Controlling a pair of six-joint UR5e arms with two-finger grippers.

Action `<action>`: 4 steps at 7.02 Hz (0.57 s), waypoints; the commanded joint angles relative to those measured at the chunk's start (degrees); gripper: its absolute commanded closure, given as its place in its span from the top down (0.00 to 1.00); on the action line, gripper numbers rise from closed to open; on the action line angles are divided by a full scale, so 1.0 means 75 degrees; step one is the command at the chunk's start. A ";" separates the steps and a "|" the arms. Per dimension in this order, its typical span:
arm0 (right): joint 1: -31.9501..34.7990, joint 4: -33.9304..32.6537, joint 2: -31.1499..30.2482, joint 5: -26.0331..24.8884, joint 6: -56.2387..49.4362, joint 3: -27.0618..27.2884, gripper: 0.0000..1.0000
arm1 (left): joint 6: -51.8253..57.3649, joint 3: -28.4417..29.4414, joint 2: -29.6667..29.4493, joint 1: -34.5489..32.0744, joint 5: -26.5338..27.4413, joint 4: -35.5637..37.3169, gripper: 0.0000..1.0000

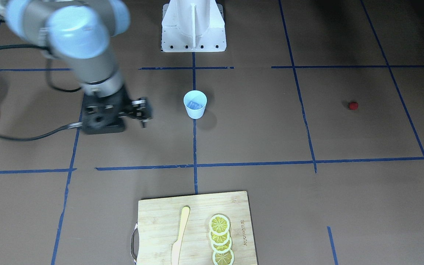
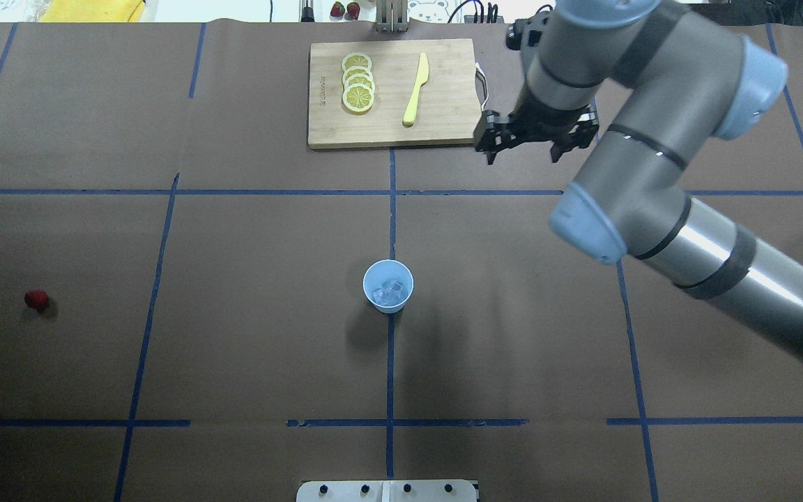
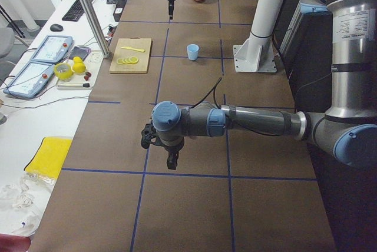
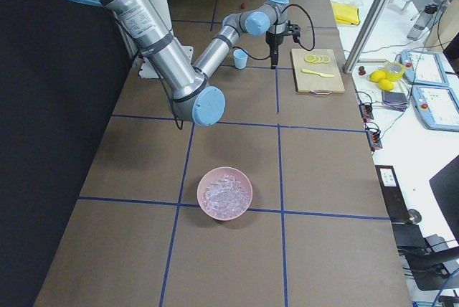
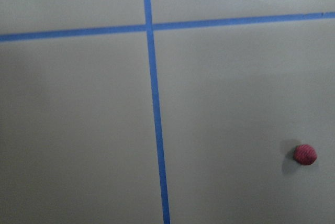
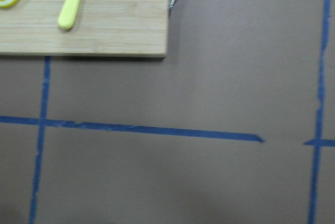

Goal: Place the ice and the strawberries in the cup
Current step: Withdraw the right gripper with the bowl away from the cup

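Note:
The light blue cup [image 2: 387, 286] stands upright near the table's middle, with ice [image 2: 392, 292] lying inside it. One small red strawberry [image 2: 36, 300] lies alone on the table far to the cup's left, and it shows in the left wrist view as the strawberry [image 5: 304, 154] at the lower right. My right gripper [image 2: 522, 150] hangs open and holds nothing, just off the cutting board's handle end and well beyond the cup. My left gripper [image 3: 171, 159] appears only in the exterior left view, low over the table; whether it is open or shut I cannot tell.
A wooden cutting board [image 2: 443, 118] at the far edge carries lemon slices [image 2: 357, 84] and a yellow knife [image 2: 416, 89]. A pink bowl of ice [image 4: 224, 193] sits at the robot's right end of the table. The white robot base [image 1: 193, 25] stands behind the cup.

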 commanded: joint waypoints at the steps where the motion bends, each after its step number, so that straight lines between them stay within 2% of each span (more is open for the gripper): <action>1: 0.1496 0.0000 -0.1461 0.0869 -0.2607 0.0518 1.00 | -0.0004 -0.0035 -0.0460 0.0004 0.0013 -0.0004 1.00; 4: 0.3698 -0.0023 -0.3523 0.1526 -0.6975 0.0485 1.00 | 0.0054 -0.0058 -0.0826 0.0004 -0.0046 -0.0062 1.00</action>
